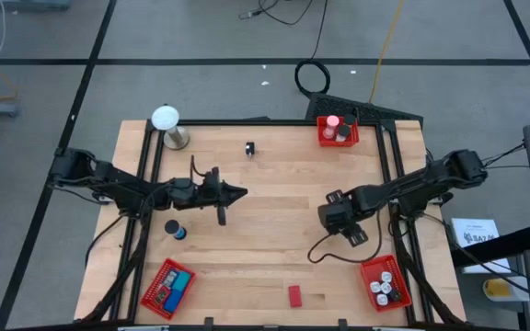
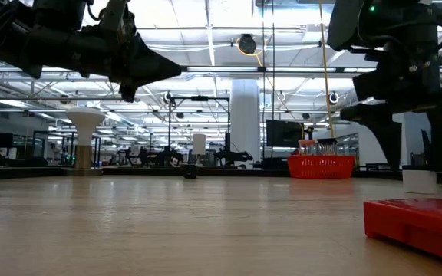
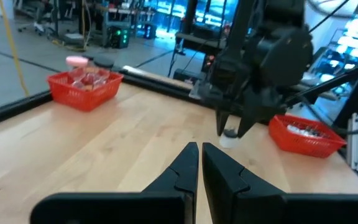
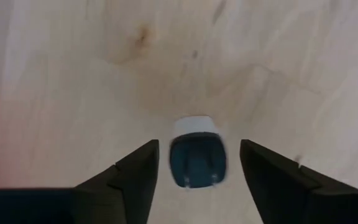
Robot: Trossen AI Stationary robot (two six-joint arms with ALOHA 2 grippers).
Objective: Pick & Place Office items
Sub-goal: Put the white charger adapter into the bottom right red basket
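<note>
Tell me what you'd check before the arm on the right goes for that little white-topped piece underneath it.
1. Right gripper open: ok, fingers spread wide.
2. White-topped piece between the fingers: ok, roughly centred in the gap.
3. Fingers already touching it: no, space shows on both sides, so closing is not yet done.
4. Gripper low enough to close: cannot tell; the low view shows it just above the piece.
5. Left gripper out of the way: ok, shut and hovering mid-table on the left, well apart.
6. Nearest red basket has room: cannot tell, several pieces already lie in it.
</note>
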